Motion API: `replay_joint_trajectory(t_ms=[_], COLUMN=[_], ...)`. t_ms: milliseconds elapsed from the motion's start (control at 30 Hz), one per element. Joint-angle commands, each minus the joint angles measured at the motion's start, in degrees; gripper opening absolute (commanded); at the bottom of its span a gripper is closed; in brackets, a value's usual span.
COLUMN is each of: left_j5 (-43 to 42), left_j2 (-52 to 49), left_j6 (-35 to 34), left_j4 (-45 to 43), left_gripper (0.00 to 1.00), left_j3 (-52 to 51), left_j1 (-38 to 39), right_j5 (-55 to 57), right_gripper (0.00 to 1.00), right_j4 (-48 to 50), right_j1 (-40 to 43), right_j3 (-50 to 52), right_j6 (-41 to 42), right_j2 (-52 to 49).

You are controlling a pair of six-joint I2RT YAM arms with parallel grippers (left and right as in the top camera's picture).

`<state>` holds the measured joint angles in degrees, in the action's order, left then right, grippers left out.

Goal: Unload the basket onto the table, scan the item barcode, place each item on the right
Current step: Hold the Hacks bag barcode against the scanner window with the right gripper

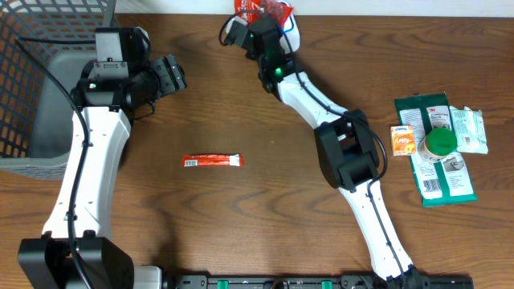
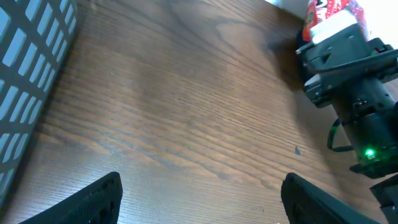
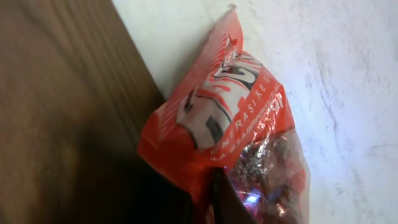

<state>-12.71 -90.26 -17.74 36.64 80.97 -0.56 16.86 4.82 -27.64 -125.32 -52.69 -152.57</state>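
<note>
Red print outward, pinching snack bag (image 3: 230,124) by its edge in right gripper's (image 1: 257,18) pressed-together jaws well right of basket (image 1: 24,48), rotating slowly hunting the barcode panel, holding film flat not crumpled, leaving left gripper (image 1: 175,74) spread, idle just beside basket.

wooden table (image 1: 241,96), red sachet (image 1: 212,160), packet pile (image 1: 440,148)

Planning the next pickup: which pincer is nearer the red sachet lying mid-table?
Left. The left pincer hangs open beyond the red sachet, toward the wire basket. The right pincer is farther off at the table's far edge, shut on a red snack bag.
</note>
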Motion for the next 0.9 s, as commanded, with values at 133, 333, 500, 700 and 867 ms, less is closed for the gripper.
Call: replay_joint_trajectory(t_ms=[133,333,500,700,867], left_j5=[0.35,0.35,0.35,0.37,0.37], left_j2=[0.57,0.57,0.57,0.57,0.57], left_j6=[0.74,0.74,0.74,0.74,0.74], left_j4=[0.09,0.13,0.31,0.42,0.46], left_gripper=[0.82,0.82,0.82,0.82,0.82], left_j3=[0.26,0.26,0.26,0.26,0.26], left_j1=[-0.13,-0.13,-0.13,-0.13,-0.13], right_j5=[-1.07,-0.39,-0.22,-0.20,-0.24], right_gripper=[0.01,0.01,0.01,0.01,0.01], right_j4=[2.27,7.21,7.87,7.96,0.22], right_j1=[1.09,1.09,1.03,1.14,1.05], right_j3=[-0.61,-0.61,-0.61,-0.61,-0.61], right_j6=[6.84,6.82,8.72,16.70,21.03], right_j2=[0.74,1.03,2.25,7.26,14.75])
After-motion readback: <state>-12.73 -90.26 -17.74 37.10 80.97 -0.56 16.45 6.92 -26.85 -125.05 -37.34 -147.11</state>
